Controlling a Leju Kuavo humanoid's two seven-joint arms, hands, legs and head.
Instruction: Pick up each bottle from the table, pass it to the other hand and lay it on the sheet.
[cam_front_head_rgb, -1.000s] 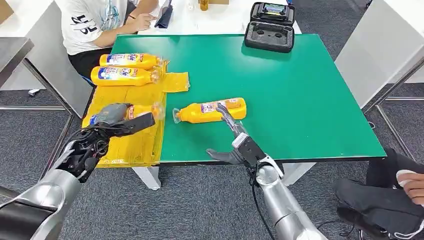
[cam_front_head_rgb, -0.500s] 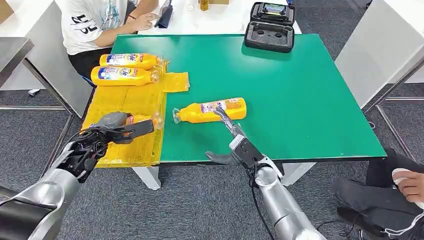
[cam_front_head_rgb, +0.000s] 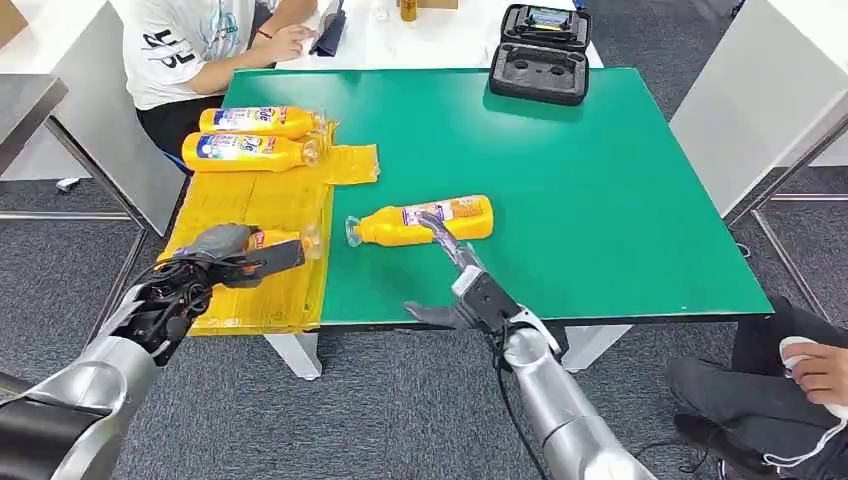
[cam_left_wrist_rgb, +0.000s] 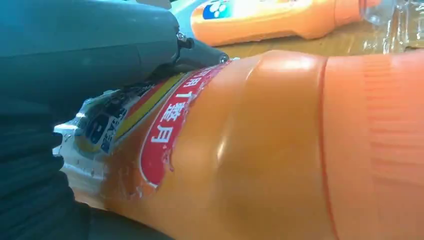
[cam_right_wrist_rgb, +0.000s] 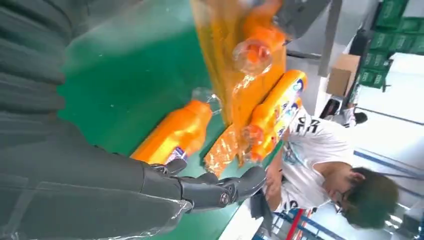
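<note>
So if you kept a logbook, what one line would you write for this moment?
left robot hand: holding bottle over yellow sheet | right robot hand: open, reaching bottle on green table | sheet: two bottles laid

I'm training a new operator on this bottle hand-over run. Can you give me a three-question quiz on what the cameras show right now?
1. True or false: the left hand holds a bottle over the yellow sheet.
2. How many bottles lie free on the sheet, beyond the one in the left hand?
A. one
B. two
C. three
3. On what surface does the bottle at the right hand lie?

Key
1. True: the hand grips the held bottle.
2. B: the two far bottles lie side by side near the seated person.
3. On the green table; the lone bottle lies beside the sheet, with the right hand's fingers reaching over it.
</note>
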